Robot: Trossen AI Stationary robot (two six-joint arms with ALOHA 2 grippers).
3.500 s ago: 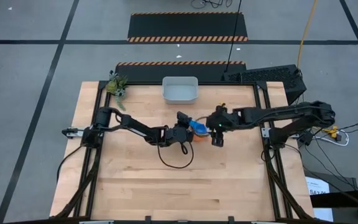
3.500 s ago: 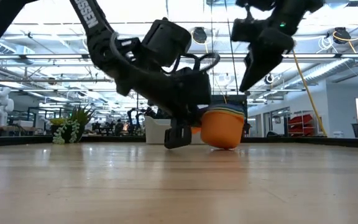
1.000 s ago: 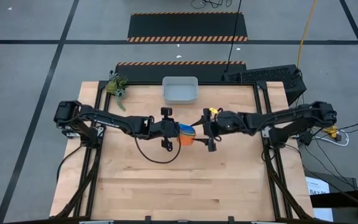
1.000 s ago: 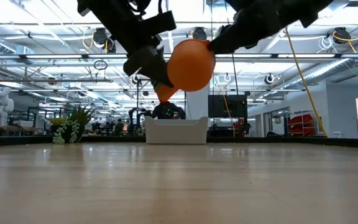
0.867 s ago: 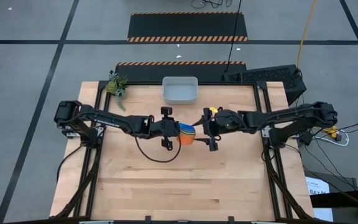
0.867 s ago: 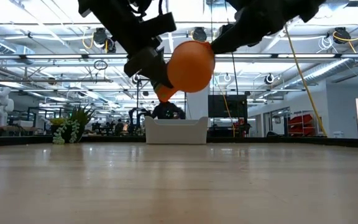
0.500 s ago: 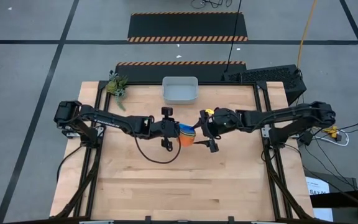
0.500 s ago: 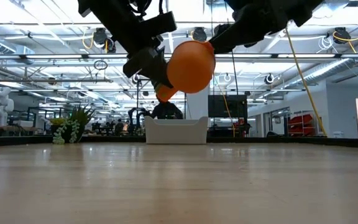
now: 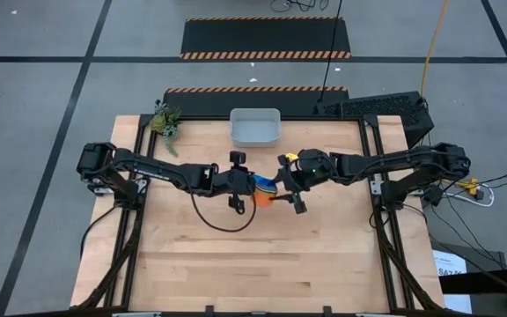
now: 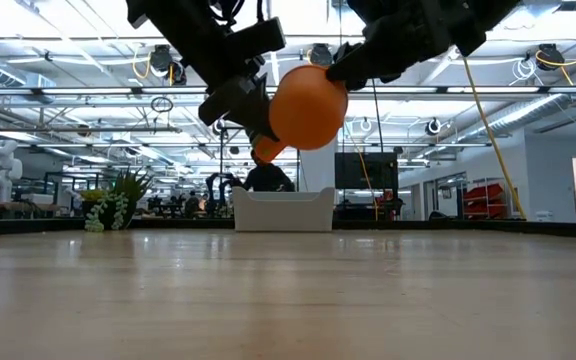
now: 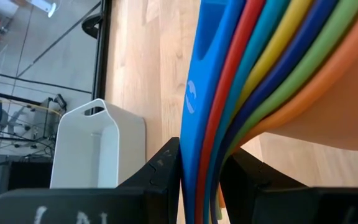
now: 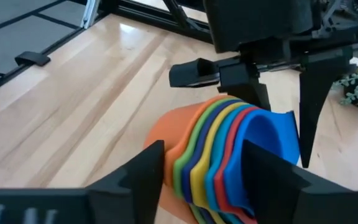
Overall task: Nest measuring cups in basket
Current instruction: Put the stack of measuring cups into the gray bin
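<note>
Left wrist view: left gripper clamps the measuring cups' handles; marking illegible, right gripper's grip unclear.

My view: a workshop hall around the wooden table.
Grey floor, black-and-orange striped mats, bright ceiling lights.

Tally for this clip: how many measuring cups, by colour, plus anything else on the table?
cups, nested: 7 (orange 1, green 1, navy 1, yellow 1, light blue 1, red 1, blue 1)
basket: 1
plant: 1
Total: 9
</note>
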